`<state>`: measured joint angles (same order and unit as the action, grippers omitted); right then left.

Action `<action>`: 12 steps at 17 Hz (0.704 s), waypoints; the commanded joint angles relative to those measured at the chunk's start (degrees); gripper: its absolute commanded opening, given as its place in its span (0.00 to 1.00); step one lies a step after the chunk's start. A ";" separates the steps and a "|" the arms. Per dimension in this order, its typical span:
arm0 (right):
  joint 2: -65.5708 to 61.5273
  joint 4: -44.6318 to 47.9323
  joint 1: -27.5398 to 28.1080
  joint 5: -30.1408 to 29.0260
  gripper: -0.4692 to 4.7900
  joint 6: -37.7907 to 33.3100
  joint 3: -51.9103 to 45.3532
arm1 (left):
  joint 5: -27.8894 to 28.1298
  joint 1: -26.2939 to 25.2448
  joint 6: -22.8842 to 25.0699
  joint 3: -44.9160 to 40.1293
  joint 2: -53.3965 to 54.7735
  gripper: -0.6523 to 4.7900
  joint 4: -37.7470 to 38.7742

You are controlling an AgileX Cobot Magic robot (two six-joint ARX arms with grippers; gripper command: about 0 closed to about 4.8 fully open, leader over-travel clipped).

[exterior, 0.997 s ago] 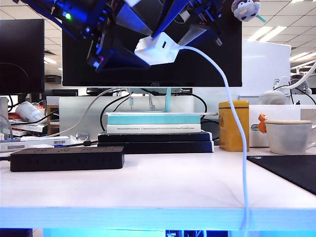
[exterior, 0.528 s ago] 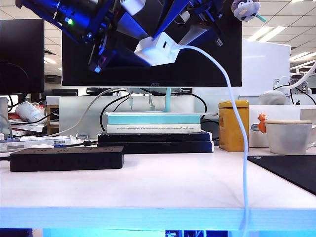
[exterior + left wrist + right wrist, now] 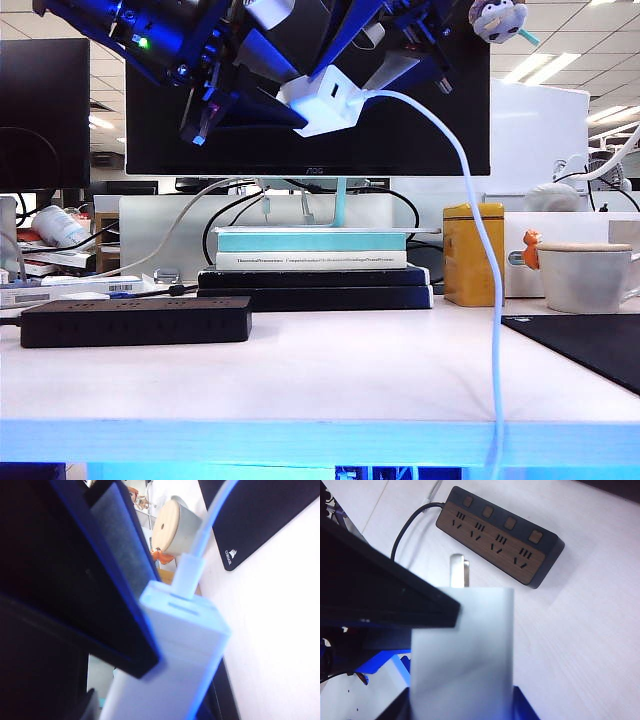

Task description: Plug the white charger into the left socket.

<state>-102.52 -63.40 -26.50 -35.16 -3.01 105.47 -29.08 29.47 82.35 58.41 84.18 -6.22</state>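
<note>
Ext. view, L to R: black strip (image 3: 135, 321) lies flat on the white surface (image 3: 330, 375) at approx 8 o'clock, cord off its L end. Its L socket can't be made out from this side-on angle. Behind it, centre: stacked books (image 3: 312, 262) under a monitor (image 3: 300, 120).

Up at 12 o'clock, well above the surface, both arms meet on the charger (image 3: 322, 100). L pincer (image 3: 262, 85) comes in from 10 o'clock, fingers against the charger's L side; L wrist view shows a dark finger (image 3: 120, 555) flat along the white block (image 3: 172, 650), opp. finger hidden, so full clamp can't be told. R pincer (image 3: 352, 70) reaches from 1 o'clock and holds the charger; R wrist view has the block (image 3: 462, 645) between its fingers, prong (image 3: 458, 571) pointing toward the strip (image 3: 500, 537), 4 outlets on a brown face.

White cable (image 3: 478, 260) runs from the charger toward 5 o'clock, over the surface edge. Yellow tin (image 3: 473, 253) and beige cup (image 3: 585, 276) at 3 o'clock; black mat (image 3: 590, 345) at 4.
</note>
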 commanded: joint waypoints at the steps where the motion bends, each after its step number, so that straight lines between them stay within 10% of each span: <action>1: 0.55 1.49 0.00 -0.79 0.65 0.04 0.48 | -0.74 0.02 -0.35 0.09 -0.11 0.55 0.35; 7: 0.55 1.53 0.00 -0.81 0.70 0.07 0.48 | -1.84 0.02 -2.54 0.09 -0.11 0.55 0.35; 9: 0.55 2.08 0.00 -0.76 0.94 0.09 0.48 | -1.86 0.02 -4.26 0.07 -0.11 0.55 0.35; 12: 0.55 3.30 0.09 -0.35 1.00 0.11 0.48 | -2.23 0.02 -6.58 0.09 -0.09 0.55 0.33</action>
<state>-102.43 -61.32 -26.44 -35.53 -3.09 105.58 -30.68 29.50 77.34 58.26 84.25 -4.75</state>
